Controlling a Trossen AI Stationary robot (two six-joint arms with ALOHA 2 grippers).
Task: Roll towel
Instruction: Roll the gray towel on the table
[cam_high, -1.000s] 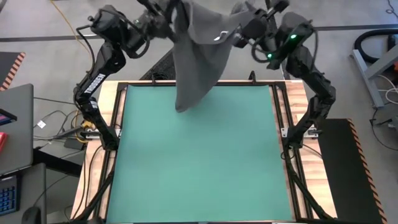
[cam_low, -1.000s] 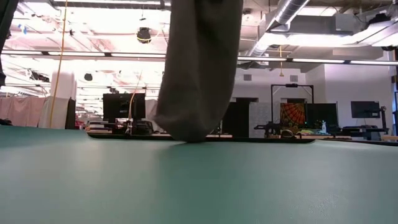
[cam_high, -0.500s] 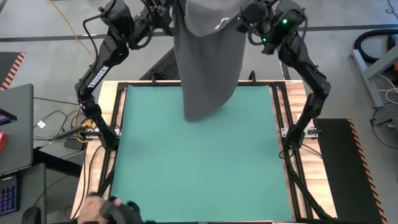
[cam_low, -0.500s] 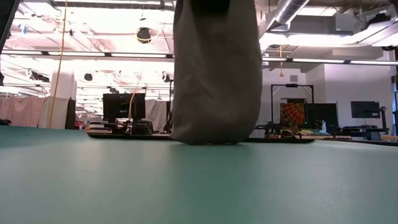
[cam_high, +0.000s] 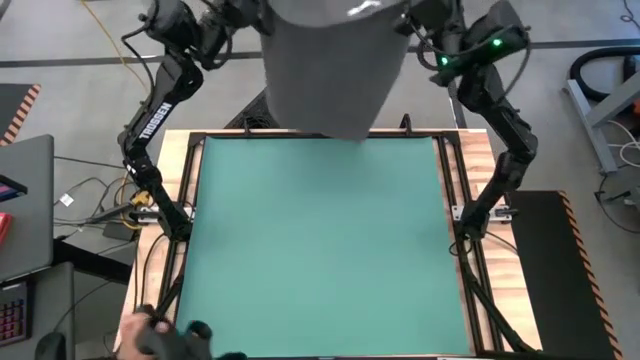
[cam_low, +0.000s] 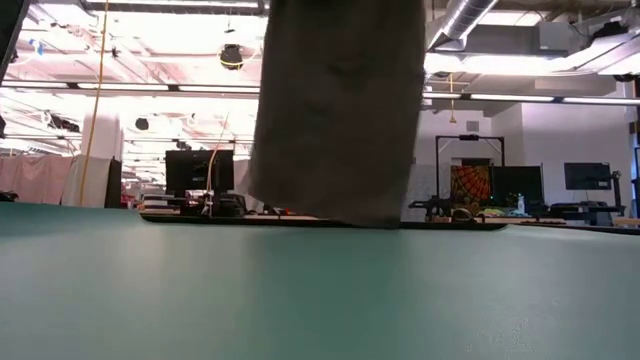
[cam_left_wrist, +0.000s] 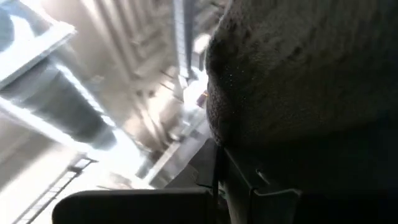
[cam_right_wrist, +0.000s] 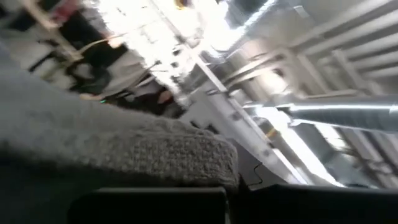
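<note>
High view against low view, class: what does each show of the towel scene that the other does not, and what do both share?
Only the high view shows both arms holding the towel up by its top edge, and the table's wooden frame. Only the low view shows the room behind. Both share the grey towel and the green mat.

You are looking at a plain dark grey towel (cam_high: 330, 75) at twelve o'clock, with no pattern, and a small white mark near its upper edge that may be a tag. Below it lies a solid teal-green mat (cam_high: 320, 260), framed by the pale wood of the table (cam_high: 165, 250) and black rails. Both arms are black; the left arm (cam_high: 150, 120) carries white lettering, and the right arm (cam_high: 490, 60) shows a green light. At three o'clock you see orange-and-black hazard stripes (cam_high: 585, 250).
</note>
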